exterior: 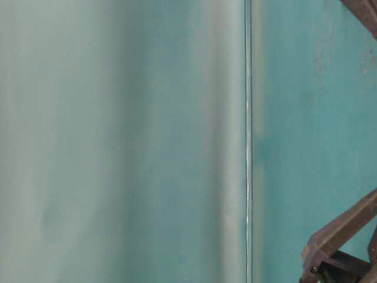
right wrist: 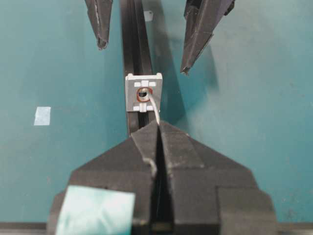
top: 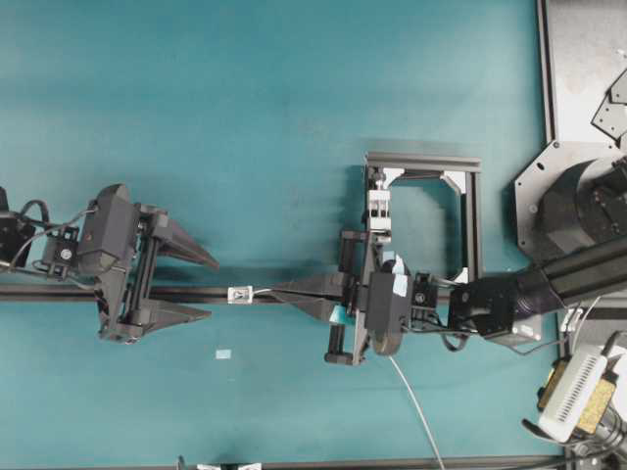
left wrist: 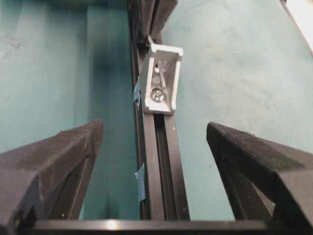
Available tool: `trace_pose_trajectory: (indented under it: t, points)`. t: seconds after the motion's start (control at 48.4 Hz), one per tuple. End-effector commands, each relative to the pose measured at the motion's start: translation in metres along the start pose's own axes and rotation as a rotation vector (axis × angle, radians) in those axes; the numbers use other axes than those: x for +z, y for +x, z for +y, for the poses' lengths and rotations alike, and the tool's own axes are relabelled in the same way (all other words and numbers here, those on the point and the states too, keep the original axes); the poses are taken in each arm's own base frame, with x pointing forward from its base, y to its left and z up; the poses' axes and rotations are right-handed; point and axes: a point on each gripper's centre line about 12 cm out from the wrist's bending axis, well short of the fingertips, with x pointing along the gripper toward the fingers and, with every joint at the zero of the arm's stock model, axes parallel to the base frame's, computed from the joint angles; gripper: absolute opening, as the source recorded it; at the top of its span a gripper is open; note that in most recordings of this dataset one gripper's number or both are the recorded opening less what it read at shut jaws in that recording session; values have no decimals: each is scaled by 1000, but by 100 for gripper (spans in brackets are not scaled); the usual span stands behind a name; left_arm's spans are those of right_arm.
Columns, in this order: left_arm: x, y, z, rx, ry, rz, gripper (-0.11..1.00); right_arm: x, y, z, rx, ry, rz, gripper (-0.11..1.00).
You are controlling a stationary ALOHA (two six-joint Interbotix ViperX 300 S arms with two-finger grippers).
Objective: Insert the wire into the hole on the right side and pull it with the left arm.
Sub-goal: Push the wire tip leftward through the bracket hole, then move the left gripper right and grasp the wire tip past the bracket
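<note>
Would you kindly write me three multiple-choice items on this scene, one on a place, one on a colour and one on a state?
1. Where is the wire's tip?
A. at the hole in the bracket
B. lying on the table far from the rail
C. between the left gripper's fingers

2. What colour is the table?
A. white
B. teal
C. red

3. How do the grippers stand?
A. both open
B. left shut, right open
C. left gripper open and empty, right gripper shut on the wire

Answers:
1 A: the right wrist view shows the wire curving from the shut fingers into the hole.
2 B: every view shows a teal surface.
3 C: the left fingers stand apart on either side of the rail, while the right ones pinch the wire.
</note>
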Motion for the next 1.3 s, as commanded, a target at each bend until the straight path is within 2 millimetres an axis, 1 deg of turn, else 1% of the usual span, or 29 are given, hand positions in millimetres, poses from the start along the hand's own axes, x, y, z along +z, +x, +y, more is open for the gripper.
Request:
trace_pose_trajectory:
  t: [0.0,0.186,0.496,0.826,1.095,1.281]
  points:
    - [17,2,-6,-20,2,-49,50,10,4,2,0,12,-29,-5]
    - [16,2,-6,-19,2,-44,50,15,12,5,0,-13,-22,-5]
    - [17,3,-7,-20,2,-47,51,15,23,9,-2,-27,-5,-5]
    - [20,6,-8,-19,-2,-44,50,15,24,10,0,-32,-6,-5]
    - [31,21,-12,-18,-5,-24,50,15,24,10,-2,-31,-5,-5]
    - [31,24,-13,-14,-6,-7,49,14,24,10,0,-32,-4,-5]
